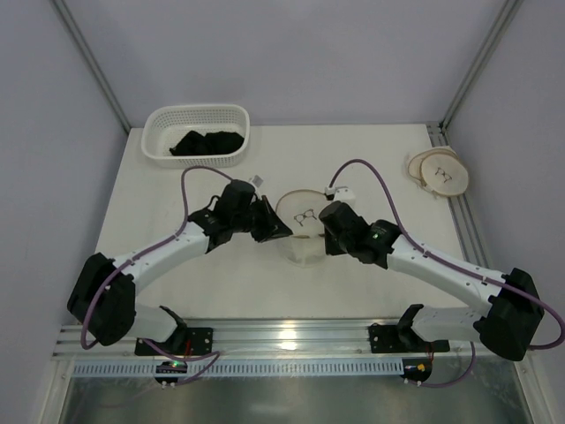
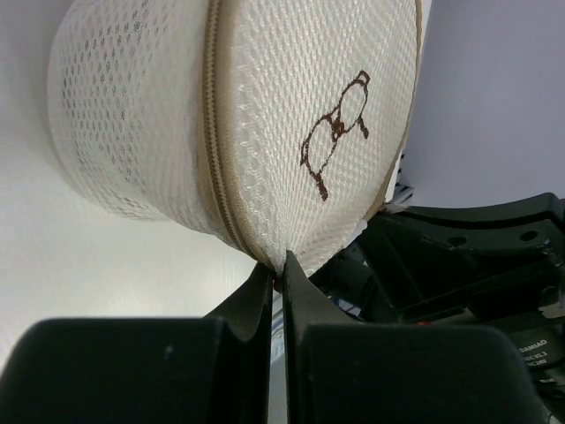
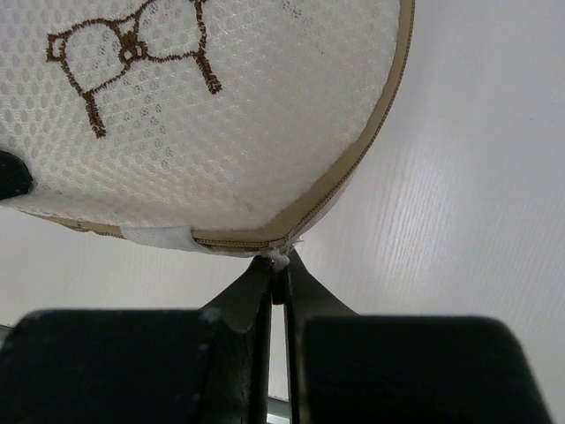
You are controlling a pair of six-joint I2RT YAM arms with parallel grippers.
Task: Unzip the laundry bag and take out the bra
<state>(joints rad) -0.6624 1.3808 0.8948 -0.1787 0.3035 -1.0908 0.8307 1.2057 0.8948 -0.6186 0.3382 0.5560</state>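
Laundry bag (image 1: 305,223): located over mid-counter (image 1: 265,291), between the two grippers. The zip (image 3: 353,168) is closed where visible, and the bra is not in view. Left gripper (image 2: 282,265): clenched on the bag's mesh at the rim seam, anchoring it. Right gripper (image 3: 278,269): clenched on the small white zip pull (image 3: 280,257) at the rim edge nearest it. The zip follows the round rim, so the pull is judged to need travel along that curve, away from the left anchor.

Closed right fingers (image 3: 252,296) pinch laundry bag (image 3: 221,115) at zip (image 3: 281,256).
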